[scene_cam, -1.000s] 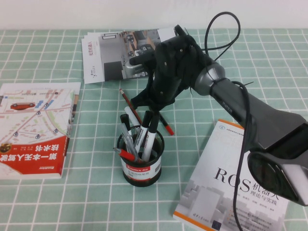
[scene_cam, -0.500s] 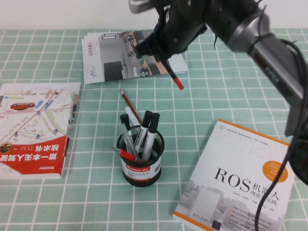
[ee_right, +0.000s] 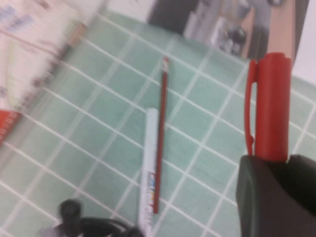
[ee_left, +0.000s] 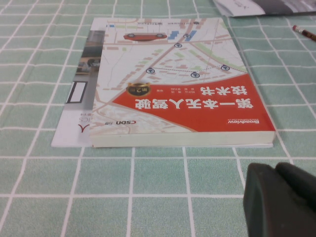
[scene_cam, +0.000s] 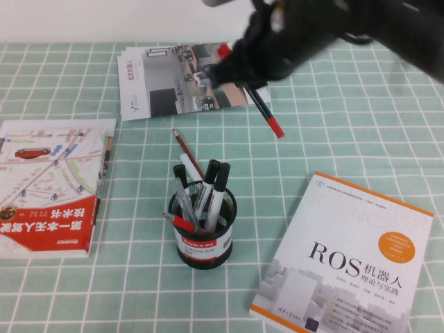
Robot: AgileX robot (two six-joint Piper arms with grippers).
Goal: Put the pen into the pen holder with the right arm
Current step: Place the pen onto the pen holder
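Lifted clear of the counter (scene_cam: 333,132) since a second ago, the right end effector (scene_cam: 243,73) has risen from just behind the pen holder (scene_cam: 202,229) to the far side of the scene, over the grey brochure (scene_cam: 166,80), and the pen (scene_cam: 262,109) has gone up with it. Its fingers are pinched on the pen's barrel: in the right wrist view the red cap (ee_right: 269,106) stands out of the dark finger (ee_right: 276,197), and in the high view the black barrel slants out below the end effector, its red tip end pointing down and toward the robot's right.

The relation that matters is this: the pen holder lies nearer the robot than the end effector and a little to its left, well apart from it. The pen's long axis is tilted, not upright. As I judge it, the arm must carry the pen back over the holder's mouth and bring the barrel nearer to vertical before letting go.

The holder already stands fairly full: white markers with black caps (scene_cam: 215,184) lean in it, a thin red pencil (scene_cam: 186,149) lies on the counter behind it, and a red-ended piece rests at its left rim. The free gap looks narrow, so the tip could catch on a marker.

The left end effector (ee_left: 281,200) hangs low over the counter beside the map-cover book (ee_left: 182,84); it is closed. The ROS book (scene_cam: 347,263) lies to the holder's right.
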